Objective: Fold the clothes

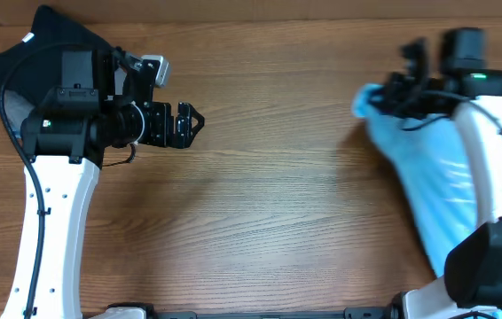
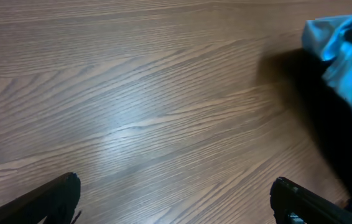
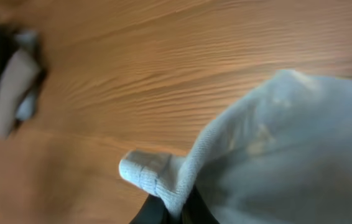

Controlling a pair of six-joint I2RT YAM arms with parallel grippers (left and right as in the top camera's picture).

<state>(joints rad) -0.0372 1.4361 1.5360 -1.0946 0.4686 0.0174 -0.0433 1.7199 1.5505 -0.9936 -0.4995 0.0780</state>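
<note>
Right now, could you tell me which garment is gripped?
The light-blue T-shirt, pinched by the right gripper; the black garment lies ungripped.

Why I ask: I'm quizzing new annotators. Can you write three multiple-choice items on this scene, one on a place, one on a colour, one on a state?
1. Where does the plain black cloth garment lie?
A) far-left corner of the brown wooden table
B) table centre
C) right edge

2. What colour is the soft T-shirt at the right?
A) red
B) light sky-blue
C) green

3. How is the right gripper?
A) open over bare wood
B) shut on the T-shirt
C) out of view

Key: 1 A, the overhead view shows it there; 2 B, pale blue overhead; 3 B, fabric pinched in the right wrist view.
</note>
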